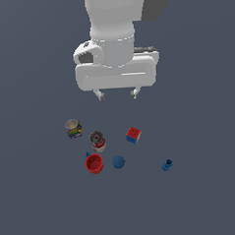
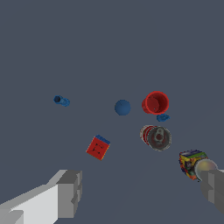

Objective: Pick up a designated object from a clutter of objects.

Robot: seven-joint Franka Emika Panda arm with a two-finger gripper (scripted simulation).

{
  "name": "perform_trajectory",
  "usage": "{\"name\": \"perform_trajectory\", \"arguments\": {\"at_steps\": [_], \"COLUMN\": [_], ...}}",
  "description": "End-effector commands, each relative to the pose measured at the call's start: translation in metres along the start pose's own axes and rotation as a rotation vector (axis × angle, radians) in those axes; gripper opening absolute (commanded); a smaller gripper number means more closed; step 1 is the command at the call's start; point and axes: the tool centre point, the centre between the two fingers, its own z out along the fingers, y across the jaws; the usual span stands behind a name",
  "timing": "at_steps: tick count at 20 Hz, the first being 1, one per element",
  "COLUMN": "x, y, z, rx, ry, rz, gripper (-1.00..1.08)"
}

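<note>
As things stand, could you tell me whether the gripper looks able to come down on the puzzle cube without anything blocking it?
Probably yes. The gripper hangs open above the floor, and the puzzle cube sits apart from the nearest can and the blue ball, with bare floor around it.

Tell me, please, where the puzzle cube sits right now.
In the exterior view the cube lies right of the can, above the blue ball, touching neither.

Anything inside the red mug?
The red mug stands upright, mouth open; both views show only its red inner wall and floor, nothing inside. A small blue piece lies just outside it. The cube sits apart.
</note>
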Motion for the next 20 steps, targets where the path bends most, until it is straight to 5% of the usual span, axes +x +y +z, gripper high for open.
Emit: {"name": "perform_trajectory", "arguments": {"at_steps": [1, 20], "x": [0.000, 0.005], "y": [0.000, -0.005], "z": [0.000, 0.026], "rx": [0.000, 0.020], "ry": [0.000, -0.006], "rz": [0.000, 0.022], "gripper": [1.00, 1.00]}}
